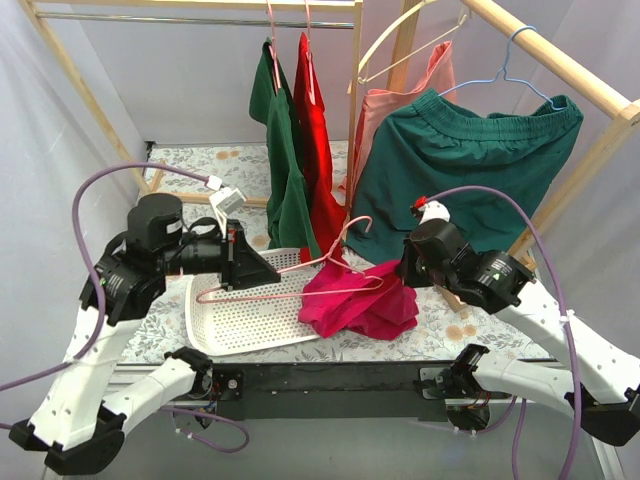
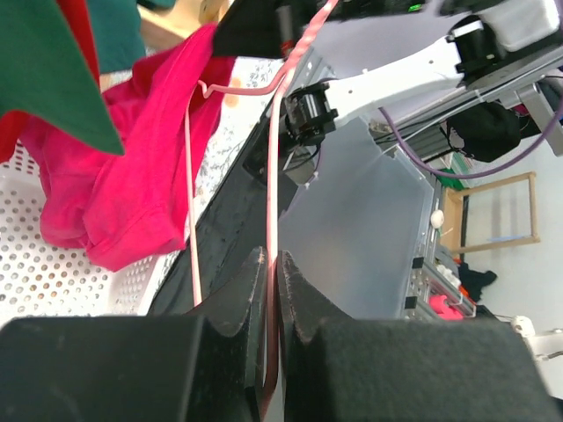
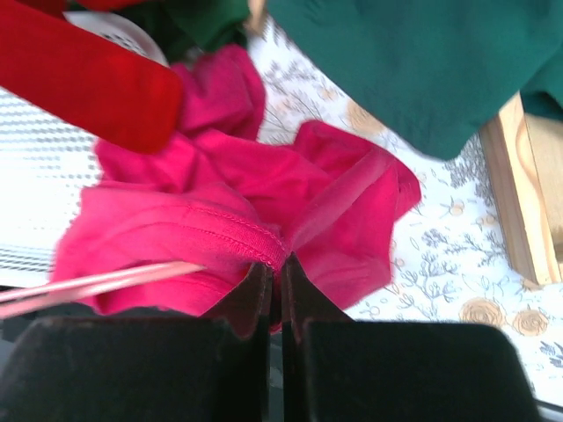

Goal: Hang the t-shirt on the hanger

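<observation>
The magenta-pink t-shirt (image 1: 360, 300) lies bunched on the floral tablecloth, partly over the right end of the white tray. The pale-pink wire hanger (image 1: 300, 288) is held level above the tray, its right end above the shirt and its hook (image 1: 352, 226) sticking up. My left gripper (image 1: 262, 272) is shut on the hanger's wire (image 2: 273, 202). My right gripper (image 1: 406, 272) is shut on a hemmed edge of the t-shirt (image 3: 255, 242). The shirt also shows in the left wrist view (image 2: 114, 193).
A white perforated tray (image 1: 250, 320) lies under the hanger. A dark green top (image 1: 285, 170) and a red garment (image 1: 318, 150) hang from the wooden rack just behind. Green shorts (image 1: 460, 170), a salmon garment (image 1: 385, 110), a cream hanger (image 1: 400, 40) and a light-blue hanger (image 1: 505, 70) hang at the right.
</observation>
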`<state>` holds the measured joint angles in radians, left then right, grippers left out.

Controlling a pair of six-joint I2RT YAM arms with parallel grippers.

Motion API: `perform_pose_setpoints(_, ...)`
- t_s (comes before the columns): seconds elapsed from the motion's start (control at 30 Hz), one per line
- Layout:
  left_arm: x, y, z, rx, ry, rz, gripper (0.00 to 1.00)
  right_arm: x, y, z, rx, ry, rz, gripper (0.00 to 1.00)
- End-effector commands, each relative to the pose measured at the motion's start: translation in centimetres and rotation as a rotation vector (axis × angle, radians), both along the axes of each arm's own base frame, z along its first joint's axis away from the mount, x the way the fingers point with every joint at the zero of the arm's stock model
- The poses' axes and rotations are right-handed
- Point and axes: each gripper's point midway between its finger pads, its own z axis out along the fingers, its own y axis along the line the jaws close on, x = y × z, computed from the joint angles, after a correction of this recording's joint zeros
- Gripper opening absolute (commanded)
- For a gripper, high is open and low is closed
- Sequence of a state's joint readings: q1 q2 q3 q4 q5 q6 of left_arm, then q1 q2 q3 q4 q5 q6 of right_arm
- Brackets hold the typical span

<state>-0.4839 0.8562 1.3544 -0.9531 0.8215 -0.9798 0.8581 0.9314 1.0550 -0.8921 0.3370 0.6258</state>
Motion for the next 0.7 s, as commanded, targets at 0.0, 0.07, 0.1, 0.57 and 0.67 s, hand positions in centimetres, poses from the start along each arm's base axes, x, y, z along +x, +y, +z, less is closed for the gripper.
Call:
perform_pose_setpoints(0.0,1.2,-1.0,-0.3,-0.007,-0.006,-0.028,0.00,0.5,0.5,3.2,0.036,-0.057,0.029,0.01)
perform_pose_setpoints(0.07,1.7,-1.2,-0.1,-0.013,-0.024,-0.028,0.00,0.4,0.8,4.0,0.051,-0.063,0.053,0.01)
perform_pose_setpoints(0.1,1.9,-1.4,-0.2,-0.016,-0.025,-0.034,0.00,0.4,0.9,4.4,0.057,-0.072,0.062,0.01)
perform_pose_setpoints(0.57,3.3,-3.4,-1.3,-0.152,-0.041,-0.073,0.00,0.1,6.7,14.3,0.291,-0.161,0.288,0.01)
perform_pose_setpoints(0.67,3.9,-3.8,-1.8,-0.197,-0.055,-0.046,0.00,-0.2,7.0,12.4,0.297,-0.125,0.295,0.01)
